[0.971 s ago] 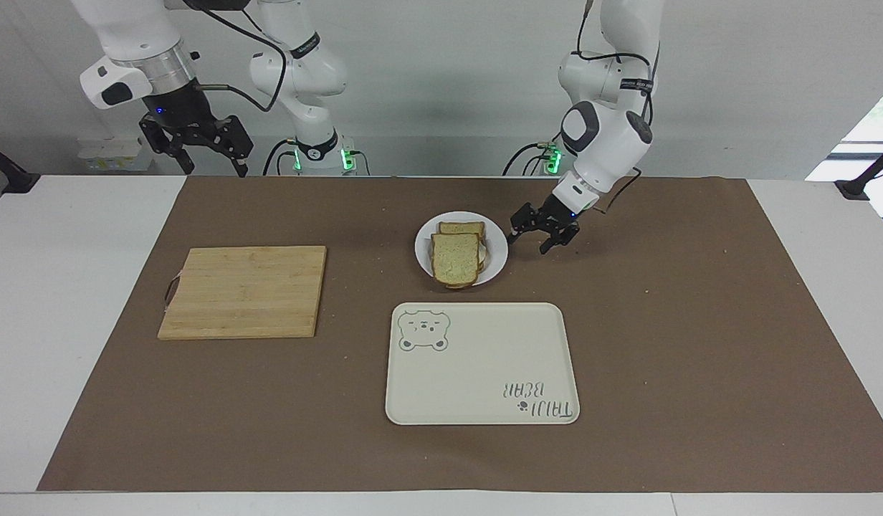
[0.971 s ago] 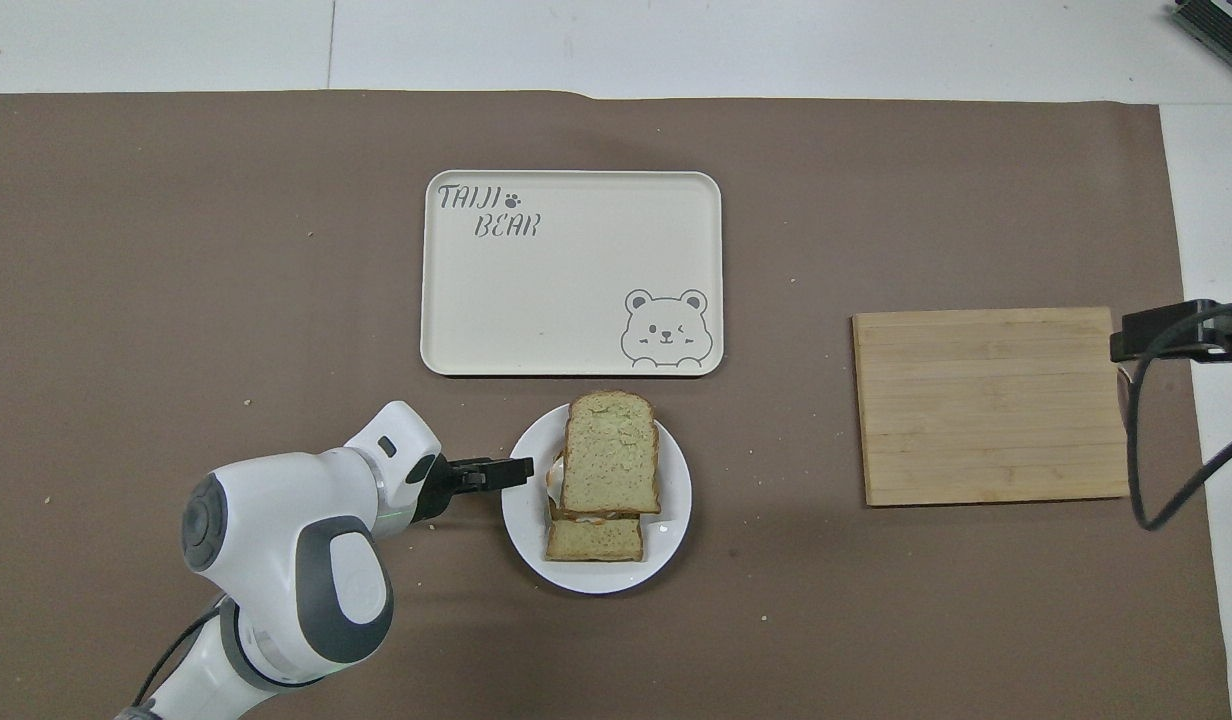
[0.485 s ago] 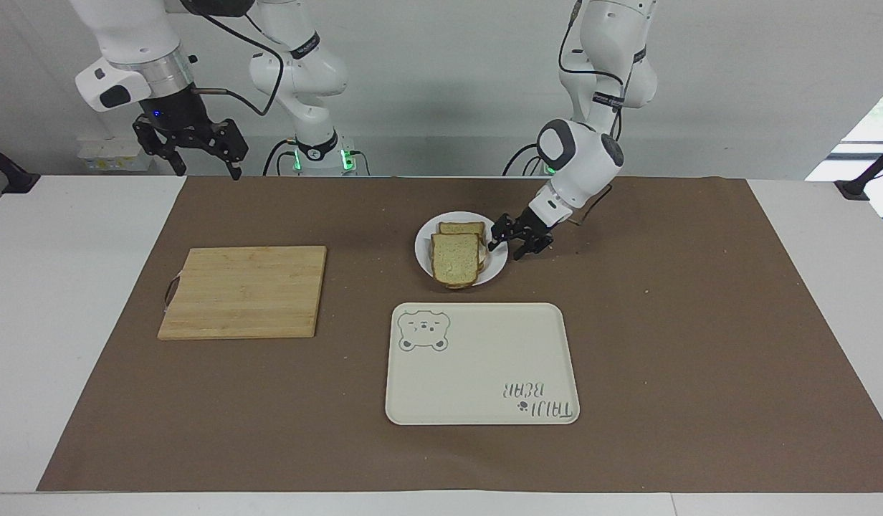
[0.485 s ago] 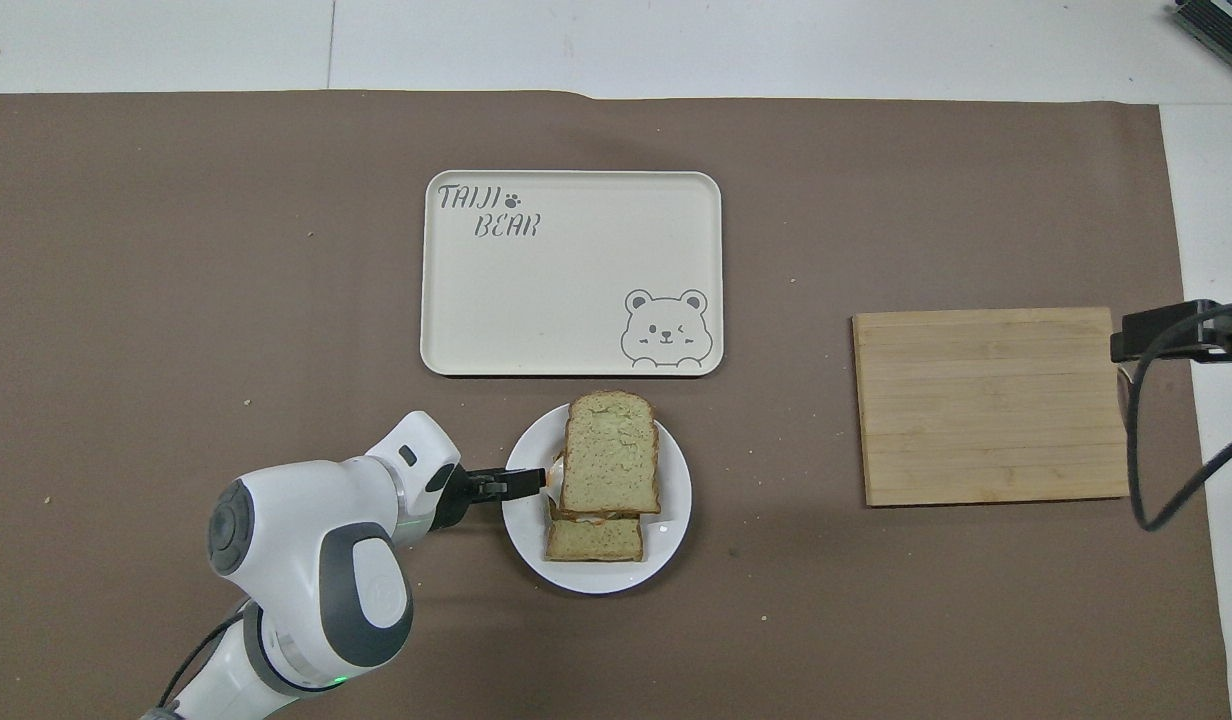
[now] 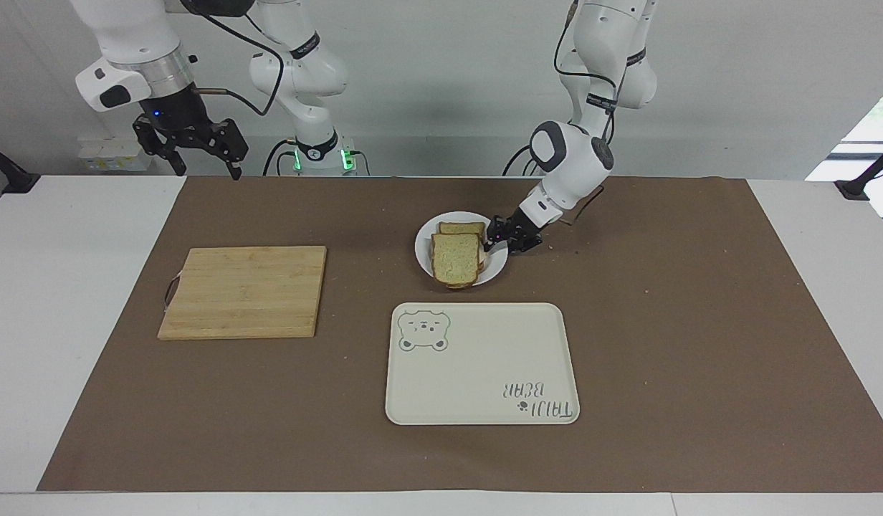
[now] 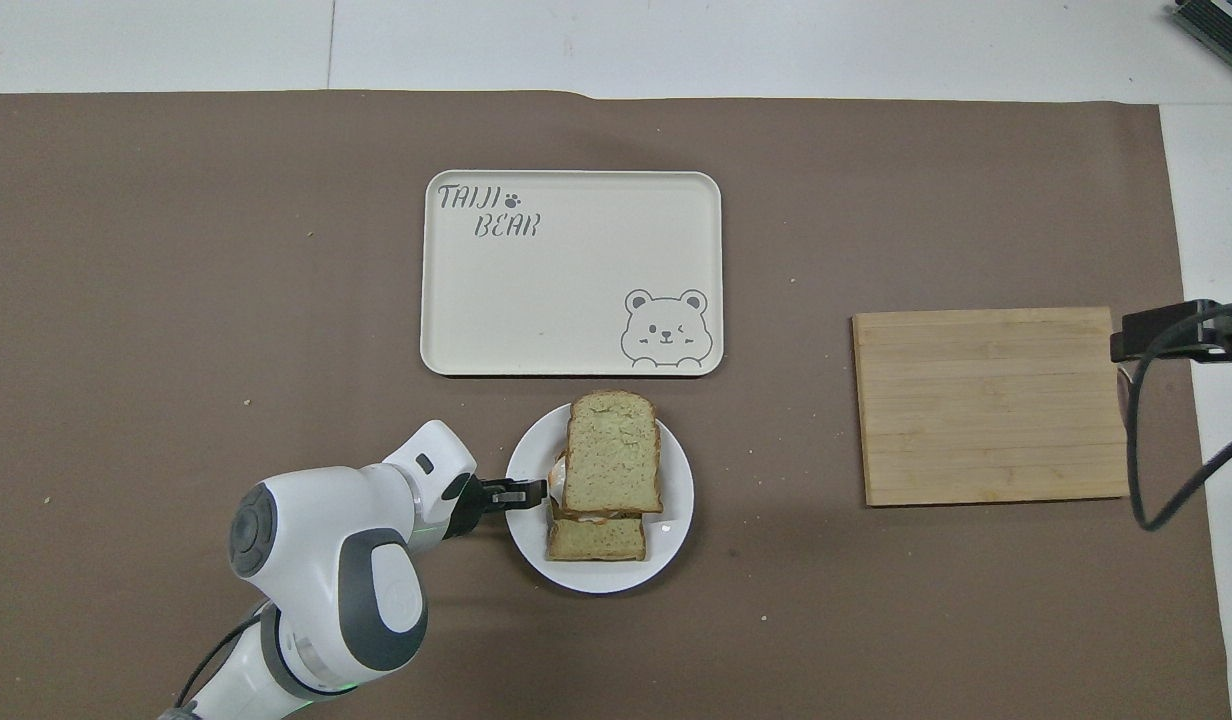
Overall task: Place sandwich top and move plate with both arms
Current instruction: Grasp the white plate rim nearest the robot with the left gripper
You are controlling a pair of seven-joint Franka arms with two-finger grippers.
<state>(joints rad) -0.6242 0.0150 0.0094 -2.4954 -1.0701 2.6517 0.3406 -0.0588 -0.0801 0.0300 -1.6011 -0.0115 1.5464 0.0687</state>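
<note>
Currently: plate [image 5: 496,270] sitting on mat beside tray [image 5: 477,373], nearer robots, carrying stacked bread; top slice [image 5: 455,259] lying offset over lower slice. Left gripper [image 5: 493,242] closing over plate beside bread. Right gripper [image 5: 198,154] hanging raised, fingers apart, arm waiting. Board [image 5: 244,291] lying bare.
</note>
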